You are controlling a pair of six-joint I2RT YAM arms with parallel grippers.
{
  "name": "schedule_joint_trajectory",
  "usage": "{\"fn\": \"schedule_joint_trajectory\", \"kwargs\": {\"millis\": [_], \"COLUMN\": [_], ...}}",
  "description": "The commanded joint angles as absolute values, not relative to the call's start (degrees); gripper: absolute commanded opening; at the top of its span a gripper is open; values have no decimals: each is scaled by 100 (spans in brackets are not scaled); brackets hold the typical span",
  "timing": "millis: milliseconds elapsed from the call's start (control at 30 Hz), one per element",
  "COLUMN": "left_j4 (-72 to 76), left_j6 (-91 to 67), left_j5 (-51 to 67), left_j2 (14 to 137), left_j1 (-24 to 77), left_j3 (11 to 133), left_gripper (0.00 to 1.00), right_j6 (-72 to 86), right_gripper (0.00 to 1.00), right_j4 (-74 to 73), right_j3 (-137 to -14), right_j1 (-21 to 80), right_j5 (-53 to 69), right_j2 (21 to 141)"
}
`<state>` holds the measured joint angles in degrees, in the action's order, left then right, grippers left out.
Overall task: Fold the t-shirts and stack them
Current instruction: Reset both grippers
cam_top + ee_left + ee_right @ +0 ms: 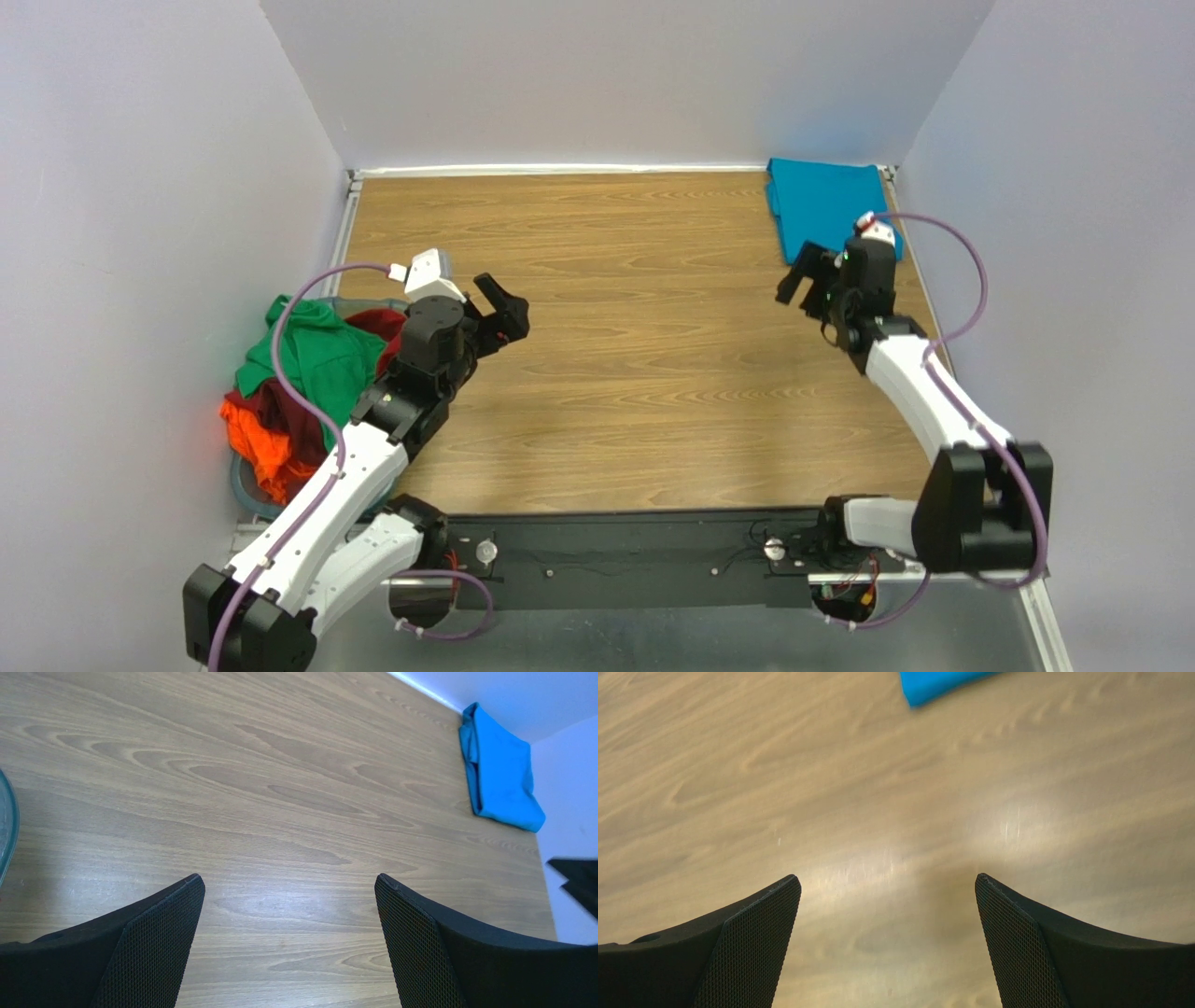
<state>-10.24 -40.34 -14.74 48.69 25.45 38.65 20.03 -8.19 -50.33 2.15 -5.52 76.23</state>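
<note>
A folded teal-blue t-shirt lies flat at the table's far right corner; it also shows in the left wrist view and as a corner in the right wrist view. A green t-shirt, a dark red one and a bright orange one lie heaped in the basket at the left. My left gripper is open and empty above bare wood, right of the heap. My right gripper is open and empty just in front of the teal-blue shirt.
The grey-blue round basket stands at the table's left edge; its rim shows in the left wrist view. White walls close the left, back and right. A black rail with the arm bases runs along the near edge.
</note>
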Motion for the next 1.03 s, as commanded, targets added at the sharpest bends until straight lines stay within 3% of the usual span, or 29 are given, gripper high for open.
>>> {"fn": "schedule_joint_trajectory", "kwargs": {"millis": [0, 267, 1000], "left_j4": [-817, -1160, -967], "left_j6": [-4166, -4342, -4518], "left_j5": [-1669, -1776, -1775], "left_j2": [4667, 4658, 4430], "left_j1": [2505, 2505, 2505], "left_j3": [3797, 3806, 3551], "left_gripper": [98, 98, 98], "right_j6": [2470, 2558, 2672], "right_gripper": [100, 100, 100], "right_j4": [-589, -782, -896], "right_j3": [-4071, -2857, -2610], "right_j1": [220, 220, 220], "right_j5": [-36, 729, 343], "right_j2": [6743, 5134, 4483]}}
